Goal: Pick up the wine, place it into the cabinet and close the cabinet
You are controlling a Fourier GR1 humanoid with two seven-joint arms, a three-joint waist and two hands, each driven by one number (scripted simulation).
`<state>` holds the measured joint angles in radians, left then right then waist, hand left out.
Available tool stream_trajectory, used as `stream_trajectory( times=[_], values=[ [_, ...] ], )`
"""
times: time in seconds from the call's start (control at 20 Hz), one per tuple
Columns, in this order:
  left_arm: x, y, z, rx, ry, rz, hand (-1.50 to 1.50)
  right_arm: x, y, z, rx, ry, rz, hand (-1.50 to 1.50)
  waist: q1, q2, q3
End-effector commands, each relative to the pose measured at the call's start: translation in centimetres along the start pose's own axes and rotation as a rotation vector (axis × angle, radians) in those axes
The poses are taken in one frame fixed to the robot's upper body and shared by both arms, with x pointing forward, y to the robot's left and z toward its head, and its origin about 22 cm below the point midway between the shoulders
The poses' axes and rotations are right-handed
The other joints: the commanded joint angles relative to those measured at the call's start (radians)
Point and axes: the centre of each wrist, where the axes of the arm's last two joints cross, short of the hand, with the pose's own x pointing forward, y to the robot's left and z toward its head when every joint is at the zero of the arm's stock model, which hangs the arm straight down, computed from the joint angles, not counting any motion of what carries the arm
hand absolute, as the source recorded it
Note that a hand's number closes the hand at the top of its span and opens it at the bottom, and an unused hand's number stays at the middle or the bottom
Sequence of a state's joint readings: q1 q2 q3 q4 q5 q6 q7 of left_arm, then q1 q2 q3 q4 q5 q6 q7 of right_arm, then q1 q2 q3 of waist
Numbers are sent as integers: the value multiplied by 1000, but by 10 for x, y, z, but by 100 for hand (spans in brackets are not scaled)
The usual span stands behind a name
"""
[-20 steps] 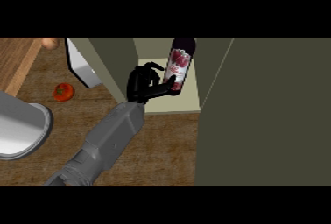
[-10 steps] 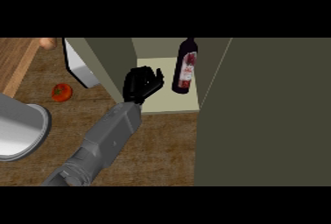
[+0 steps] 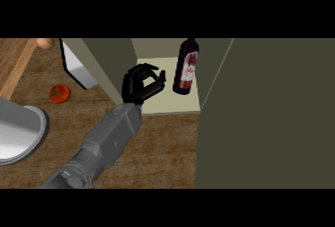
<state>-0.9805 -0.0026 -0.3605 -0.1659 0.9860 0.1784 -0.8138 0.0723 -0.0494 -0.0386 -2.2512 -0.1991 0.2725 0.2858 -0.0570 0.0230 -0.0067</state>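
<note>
The wine bottle (image 3: 186, 66) is dark with a red-and-white label. It stands upright on the pale shelf floor (image 3: 167, 103) inside the open cabinet, close to the right wall. My left hand (image 3: 141, 84) hovers just left of the bottle at the cabinet's mouth. It is half closed, with its fingers curled toward the thumb and a small gap to the glass. Its grey forearm runs down to the lower left. The cabinet door (image 3: 274, 111) is a large dark olive panel filling the right side. My right hand does not show.
A red tomato (image 3: 59, 93) lies on the wooden counter left of the forearm. A big grey round vessel (image 3: 16, 133) sits at the left edge. A white-and-grey object (image 3: 77, 71) leans beside the cabinet's left wall (image 3: 108, 57).
The hand let go of the bottle and stayed about where it was. The bottle went from tilted in the hand to standing upright on the shelf.
</note>
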Motion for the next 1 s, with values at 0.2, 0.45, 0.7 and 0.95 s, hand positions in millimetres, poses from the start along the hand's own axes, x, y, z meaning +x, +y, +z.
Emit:
stream_trajectory(
  times=[0.2, 0.45, 0.7, 0.95],
  values=[
    [2, 3, -1, -16, -121, -6, -150, -7, 1, 5, -11, 9, 14, -150, 37, -18, 6],
    [0, 12, 4, -35, -130, 7, -150, -8, -1, -1, -31, 10, 15, -150, 57, -24, 7],
    [0, 9, 14, -85, -103, -8, -150, 4, 10, 11, -35, 34, 16, -150, 82, -37, 7],
    [3, -4, 34, -218, -87, -7, -150, 15, 5, 1, -60, 10, 18, -150, 104, -43, 8]
  ],
)
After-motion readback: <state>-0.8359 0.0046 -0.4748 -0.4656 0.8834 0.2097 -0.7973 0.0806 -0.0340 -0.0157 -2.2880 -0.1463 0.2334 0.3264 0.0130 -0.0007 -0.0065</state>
